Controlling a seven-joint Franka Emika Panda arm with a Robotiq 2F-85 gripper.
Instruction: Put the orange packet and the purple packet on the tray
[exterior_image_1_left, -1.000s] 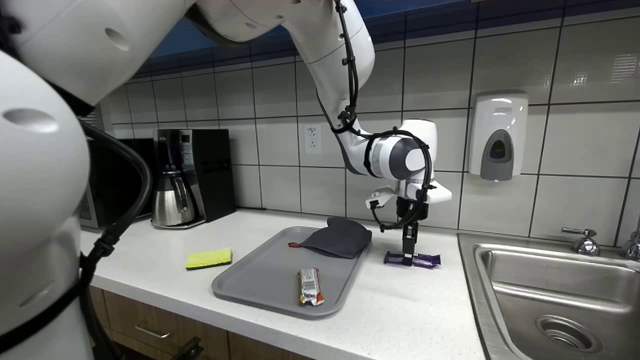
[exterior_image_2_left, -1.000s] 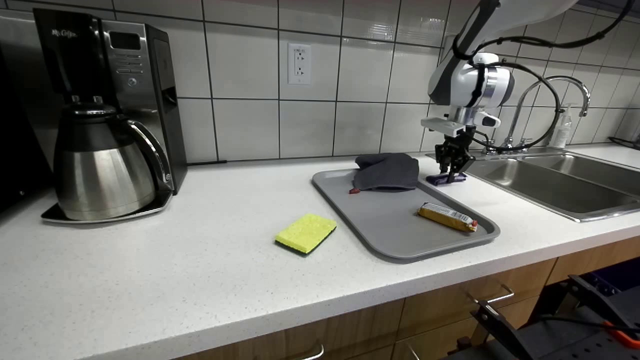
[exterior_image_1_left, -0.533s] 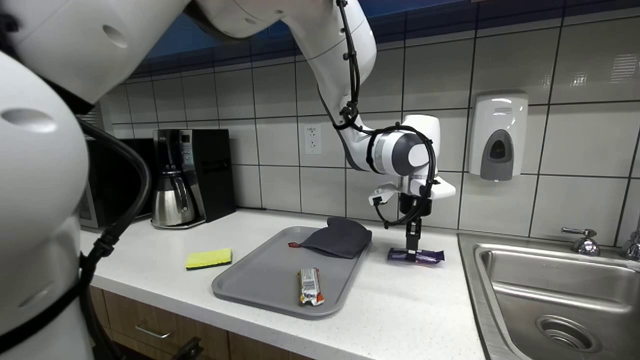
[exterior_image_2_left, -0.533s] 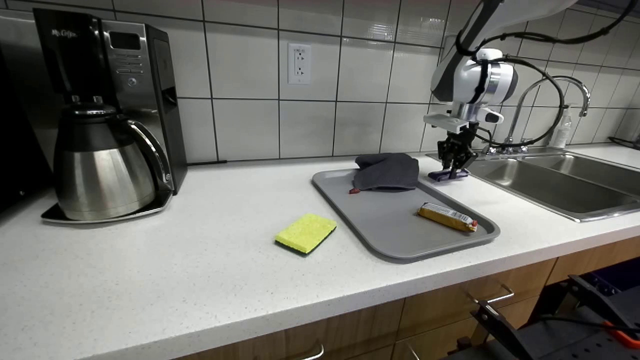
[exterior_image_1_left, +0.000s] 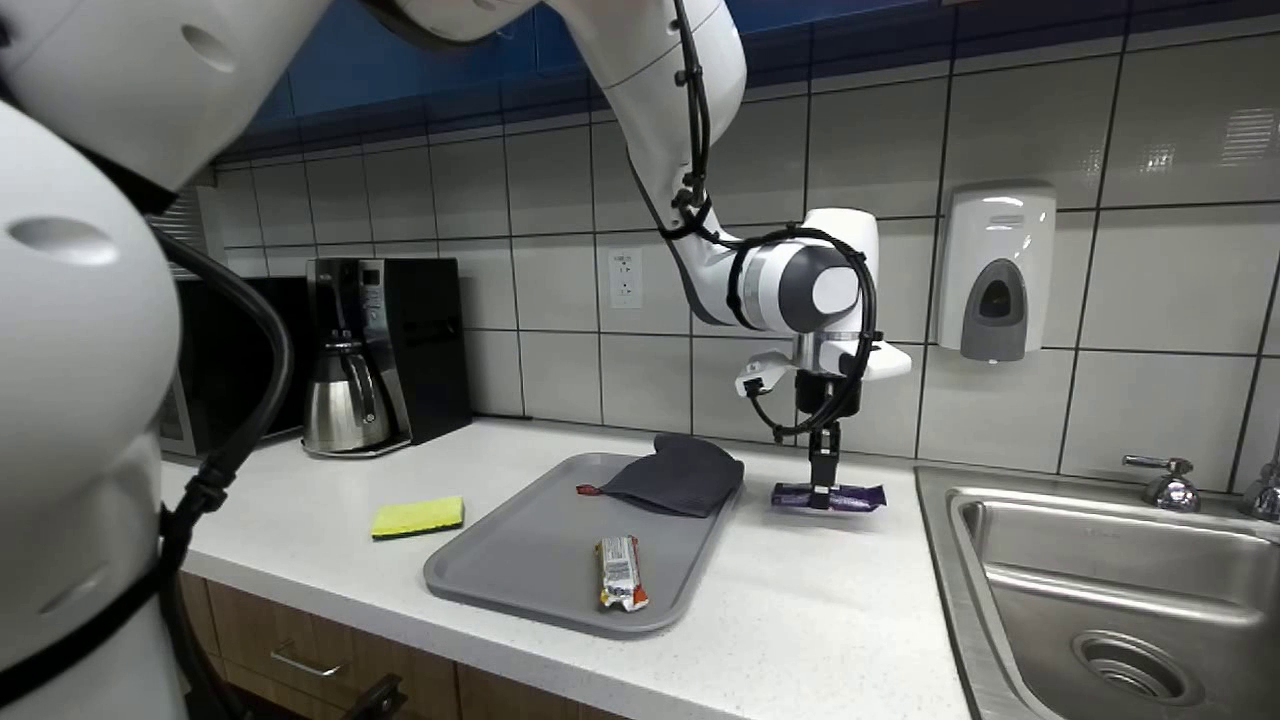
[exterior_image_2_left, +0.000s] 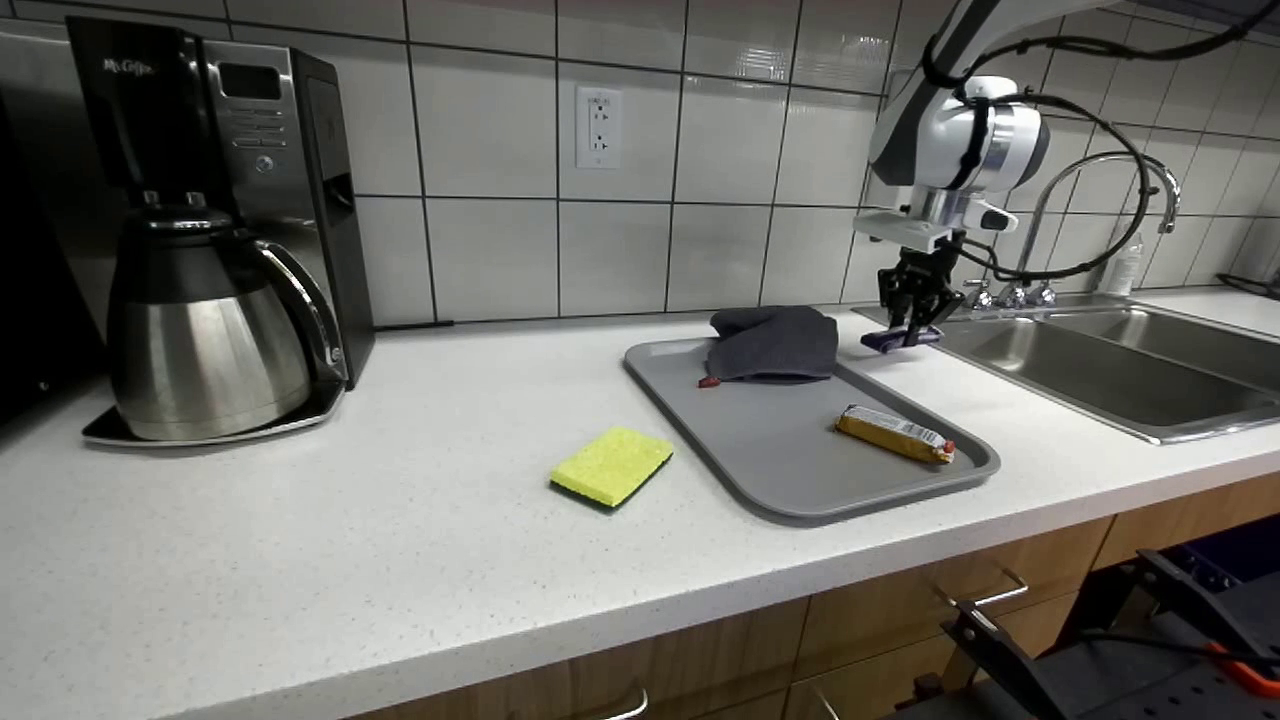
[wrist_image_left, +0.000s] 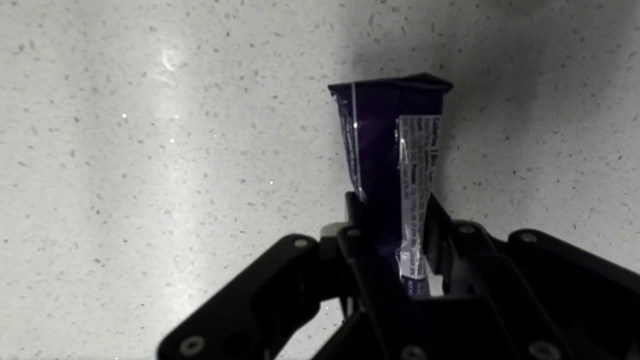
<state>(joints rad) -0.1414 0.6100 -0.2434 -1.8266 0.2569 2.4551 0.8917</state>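
Purple packet (wrist_image_left: 387, 175), clasped near its middle by our claw (exterior_image_1_left: 821, 496), hangs just above the worktop (exterior_image_1_left: 800, 620), one end pointing towards the tray (exterior_image_1_left: 530, 560) beside it; we judge it should travel that way, clear of cloth (exterior_image_1_left: 680, 477) and orange packet (exterior_image_1_left: 620, 572)

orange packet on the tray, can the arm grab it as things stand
Probably not right now: the fingers are shut on the purple packet. Otherwise the way looks free: nothing lies on the orange packet, and the dark cloth is apart from it.
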